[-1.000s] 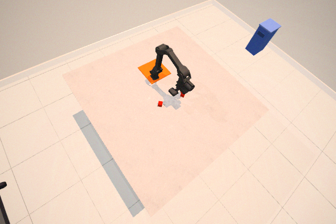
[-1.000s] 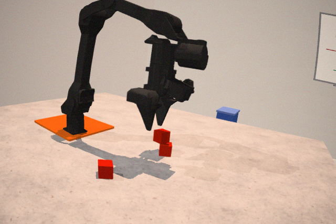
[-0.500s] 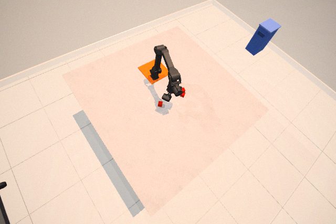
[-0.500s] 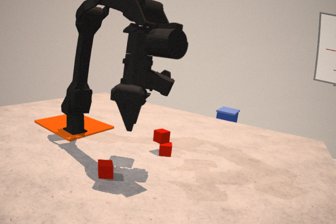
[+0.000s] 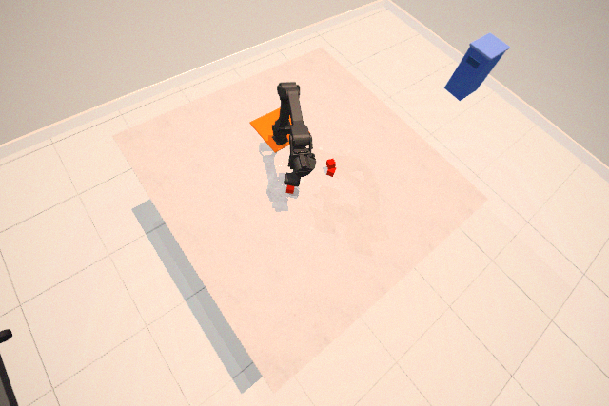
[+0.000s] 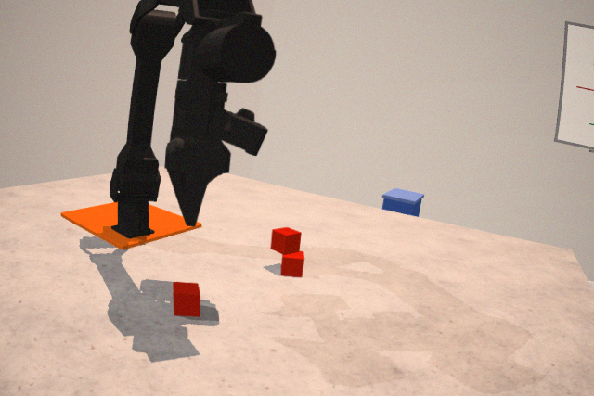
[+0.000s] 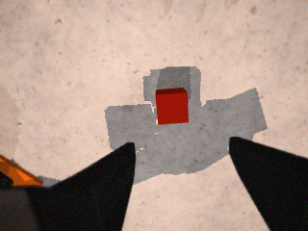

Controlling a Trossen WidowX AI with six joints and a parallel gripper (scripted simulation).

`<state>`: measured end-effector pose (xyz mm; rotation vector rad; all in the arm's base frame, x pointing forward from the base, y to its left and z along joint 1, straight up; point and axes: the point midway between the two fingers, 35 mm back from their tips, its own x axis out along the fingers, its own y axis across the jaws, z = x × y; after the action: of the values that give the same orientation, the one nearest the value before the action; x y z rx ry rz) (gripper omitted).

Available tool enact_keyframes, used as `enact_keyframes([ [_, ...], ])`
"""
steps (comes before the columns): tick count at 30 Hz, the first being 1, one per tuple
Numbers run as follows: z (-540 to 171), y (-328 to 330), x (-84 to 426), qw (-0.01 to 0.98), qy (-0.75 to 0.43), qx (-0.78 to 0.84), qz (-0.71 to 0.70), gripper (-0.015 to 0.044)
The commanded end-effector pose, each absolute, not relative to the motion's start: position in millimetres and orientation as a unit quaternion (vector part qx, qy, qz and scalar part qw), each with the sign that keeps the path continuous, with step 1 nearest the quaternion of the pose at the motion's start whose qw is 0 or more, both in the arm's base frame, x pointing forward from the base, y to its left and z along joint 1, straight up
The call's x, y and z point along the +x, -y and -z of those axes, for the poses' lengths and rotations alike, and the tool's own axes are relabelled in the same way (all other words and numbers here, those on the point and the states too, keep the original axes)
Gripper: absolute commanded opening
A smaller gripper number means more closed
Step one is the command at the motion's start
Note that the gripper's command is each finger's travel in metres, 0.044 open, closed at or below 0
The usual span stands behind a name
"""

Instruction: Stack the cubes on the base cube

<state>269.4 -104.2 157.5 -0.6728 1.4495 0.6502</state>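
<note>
The red base cube stands on the table. One red loose cube rests on its top, turned relative to it and overhanging to the left in the exterior view. It looks level. The other red loose cube sits alone on the table, in the arm's shadow. My gripper is open and empty, pointing down above the lone cube. In the wrist view this cube lies beyond the fingertips, slightly left of midway between them.
The arm's base stands on an orange plate; a corner of the plate shows at the left of the wrist view. The two stacked cubes are to the right of the gripper in the top and exterior views. A blue bin is far off.
</note>
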Motion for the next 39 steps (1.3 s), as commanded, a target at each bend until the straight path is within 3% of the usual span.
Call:
enact_keyframes([
  [1,-157.7,106.9,268.6,0.646,-0.635,-0.305,-0.293,0.0265],
  [10,-98.1,107.4,269.9,0.646,-0.635,-0.305,-0.293,0.0265],
  [39,-56.4,107.8,270.9,0.646,-0.635,-0.305,-0.293,0.0265],
])
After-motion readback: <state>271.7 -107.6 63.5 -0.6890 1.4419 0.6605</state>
